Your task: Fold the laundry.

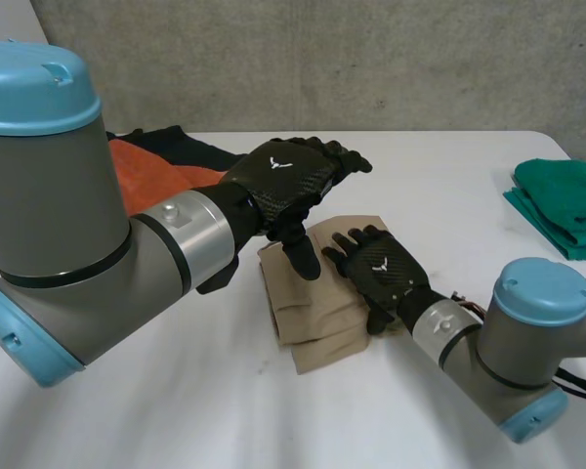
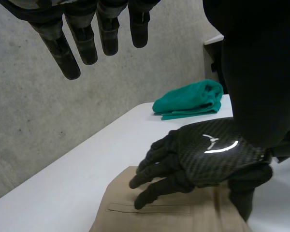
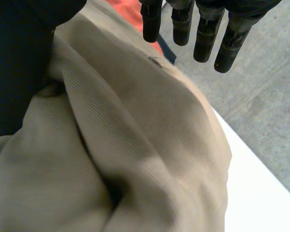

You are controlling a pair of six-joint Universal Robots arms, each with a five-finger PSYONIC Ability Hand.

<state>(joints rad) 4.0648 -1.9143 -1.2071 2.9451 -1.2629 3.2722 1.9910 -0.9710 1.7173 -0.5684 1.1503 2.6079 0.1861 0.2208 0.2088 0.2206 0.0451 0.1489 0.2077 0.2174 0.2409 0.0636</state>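
Tan trousers [image 1: 308, 313] lie beneath the flat, loose-fingered right hand [image 1: 381, 269].

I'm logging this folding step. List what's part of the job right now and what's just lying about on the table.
In the job:
- tan garment, partly folded, mid-table
- right hand, open, resting on it
- left hand, open, over it

Lying about, untouched:
- green cloth, folded, at the far right
- orange cloth, at the far left
- black cloth, beside the orange one
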